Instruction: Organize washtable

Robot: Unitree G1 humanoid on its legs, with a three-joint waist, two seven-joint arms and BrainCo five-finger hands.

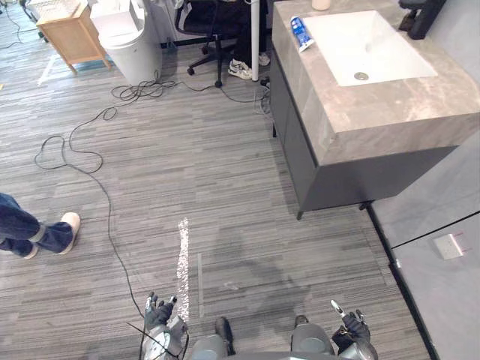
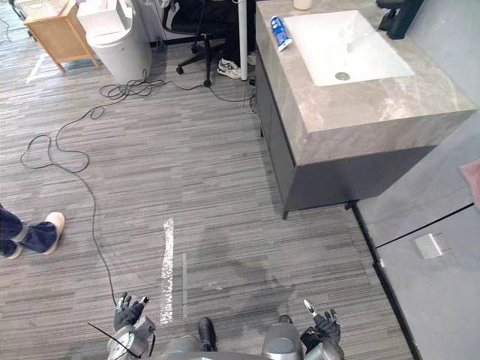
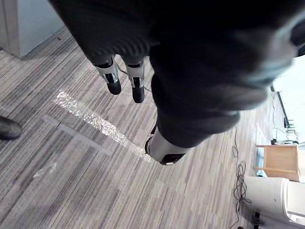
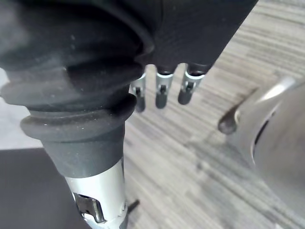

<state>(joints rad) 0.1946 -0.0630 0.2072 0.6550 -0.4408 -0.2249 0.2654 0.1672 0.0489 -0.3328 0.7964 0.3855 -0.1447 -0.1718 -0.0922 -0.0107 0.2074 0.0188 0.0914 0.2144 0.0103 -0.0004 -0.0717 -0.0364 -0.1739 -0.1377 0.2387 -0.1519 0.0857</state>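
On grey washtable (image 1: 405,112), white sink (image 1: 367,45), blue tube (image 1: 301,33); left hand (image 1: 160,313), right hand (image 1: 351,328) over floor (image 1: 225,187), fingers (image 3: 113,78) slack.

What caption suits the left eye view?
Open left hand and right hand above the floor; ahead, the washtable with a blue tube beside its sink.

Open floor (image 1: 225,187) reaches the washtable (image 1: 390,112); a tube (image 1: 301,33) lies beside its basin (image 1: 352,37).

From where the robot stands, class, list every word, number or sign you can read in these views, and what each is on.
No text here can be read.
Blue and white tube on the washtable: it carries print, too small to read.
Pale square plate on the grey panel: red marks, too small to make out.
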